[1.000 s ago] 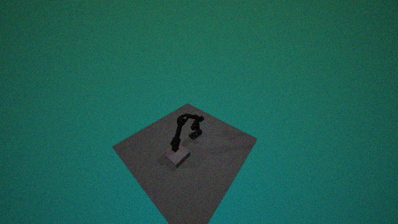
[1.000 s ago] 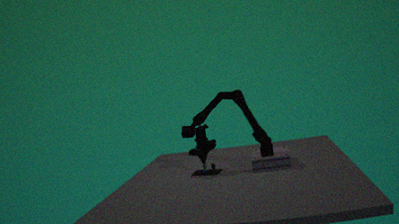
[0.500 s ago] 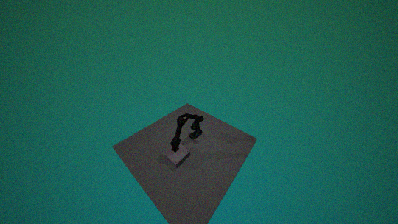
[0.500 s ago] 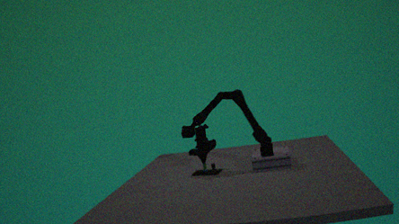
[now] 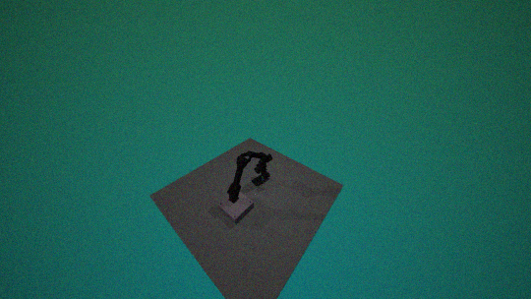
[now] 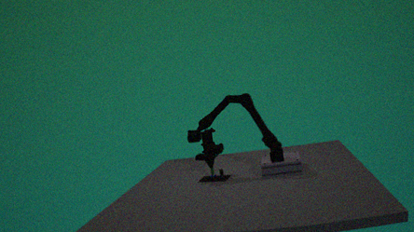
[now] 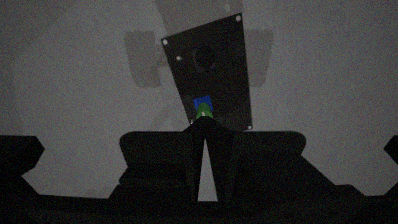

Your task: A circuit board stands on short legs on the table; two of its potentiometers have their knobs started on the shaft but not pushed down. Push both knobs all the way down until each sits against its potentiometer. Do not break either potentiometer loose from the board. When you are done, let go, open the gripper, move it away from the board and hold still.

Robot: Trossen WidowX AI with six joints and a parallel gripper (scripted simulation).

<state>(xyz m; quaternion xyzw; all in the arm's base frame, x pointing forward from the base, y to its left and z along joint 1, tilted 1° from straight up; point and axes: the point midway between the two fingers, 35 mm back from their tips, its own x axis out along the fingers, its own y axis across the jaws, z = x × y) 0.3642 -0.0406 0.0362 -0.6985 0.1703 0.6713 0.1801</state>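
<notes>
The dark circuit board (image 6: 202, 180) (image 7: 227, 37) stands low over the table. The green knob (image 6: 212, 170) (image 7: 204, 110) stands above the blue potentiometer (image 7: 202, 101) near one end of the board. The black round knob (image 6: 221, 171) (image 7: 204, 56) stands upright toward the other end. My gripper (image 6: 211, 163) (image 7: 204, 120) is shut, with nothing visible between its fingers. Its tips are directly over the green knob, at or very near its top; contact cannot be made out. The fingertips hide part of the green knob. The gaps under both knobs are too dark to judge.
The arm's pale base block (image 5: 236, 209) (image 6: 281, 167) sits on the grey table (image 5: 246, 261) (image 6: 247, 212) beside the board. White-ringed corner holes show on the board. The gripper's shadows fall on both sides of the board in the wrist view. The scene is dim.
</notes>
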